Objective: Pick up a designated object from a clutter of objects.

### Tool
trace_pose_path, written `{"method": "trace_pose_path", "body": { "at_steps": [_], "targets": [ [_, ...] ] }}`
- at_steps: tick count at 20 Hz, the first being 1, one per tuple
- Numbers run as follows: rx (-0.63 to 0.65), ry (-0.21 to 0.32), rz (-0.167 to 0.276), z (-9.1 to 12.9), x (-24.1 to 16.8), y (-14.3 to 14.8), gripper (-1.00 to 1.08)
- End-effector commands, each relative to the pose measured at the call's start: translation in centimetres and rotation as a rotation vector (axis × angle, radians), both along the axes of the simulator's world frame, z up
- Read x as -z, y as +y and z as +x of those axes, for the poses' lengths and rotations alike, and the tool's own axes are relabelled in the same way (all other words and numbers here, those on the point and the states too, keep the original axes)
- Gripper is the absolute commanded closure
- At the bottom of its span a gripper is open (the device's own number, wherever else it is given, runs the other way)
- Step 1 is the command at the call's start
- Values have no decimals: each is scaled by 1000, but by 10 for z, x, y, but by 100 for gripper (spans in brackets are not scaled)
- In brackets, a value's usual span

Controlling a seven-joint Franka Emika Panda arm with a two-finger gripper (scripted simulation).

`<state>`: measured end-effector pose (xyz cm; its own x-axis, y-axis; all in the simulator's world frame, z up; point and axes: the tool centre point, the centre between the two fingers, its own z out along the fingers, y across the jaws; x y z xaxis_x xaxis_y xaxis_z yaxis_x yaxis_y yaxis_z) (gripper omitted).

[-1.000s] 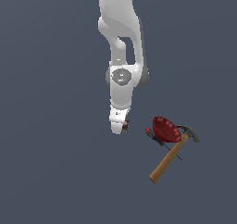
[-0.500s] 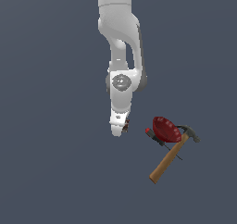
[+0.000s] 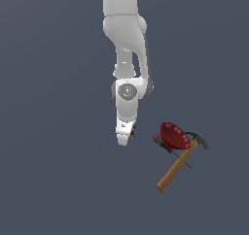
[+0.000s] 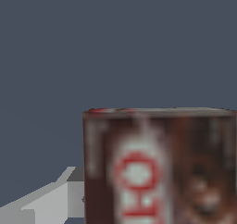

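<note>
White arm reaches down from the top of the exterior view, wrist pointing at the grey tabletop [image 3: 53,180]. The claw [image 3: 124,138] sits at the arm's low end, well apart from the rest of the clutter, toward the exterior view's left of it. The small red-brown box [image 3: 132,129] shows only as a dark red-brown sliver at the claw's side, right against the white finger housing; most of it is hidden by the claw in this view. In the wrist view the same box [image 4: 159,167] fills the lower half of the picture, very close to the camera: brown faces, a white panel with red lettering, a red edge along its top. One pale grey finger [image 4: 51,201] lies flush against the box's side; the opposite finger is not visible there. Reading: claw has just come down around the box, no grip shown yet, box seated between the fingers. Whether the box clears the tabletop cannot be told from either view. Toward the exterior view's right: red bowl [image 3: 175,135], tilted on its side; wooden-handled hammer [image 3: 181,163] lying just beside and partly under it, dark head near the bowl; thin red-handled screwdriver [image 3: 163,143] touching the bowl's lower edge.
</note>
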<state>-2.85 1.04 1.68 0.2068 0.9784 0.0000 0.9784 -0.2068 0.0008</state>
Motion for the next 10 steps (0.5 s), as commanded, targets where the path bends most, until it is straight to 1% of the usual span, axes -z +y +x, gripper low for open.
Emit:
{"method": "trace_pose_path", "body": {
  "at_steps": [1, 10],
  "targets": [
    [0, 1, 0, 0, 1, 0, 108],
    [-1, -1, 0, 0, 0, 0, 108]
  ]
}}
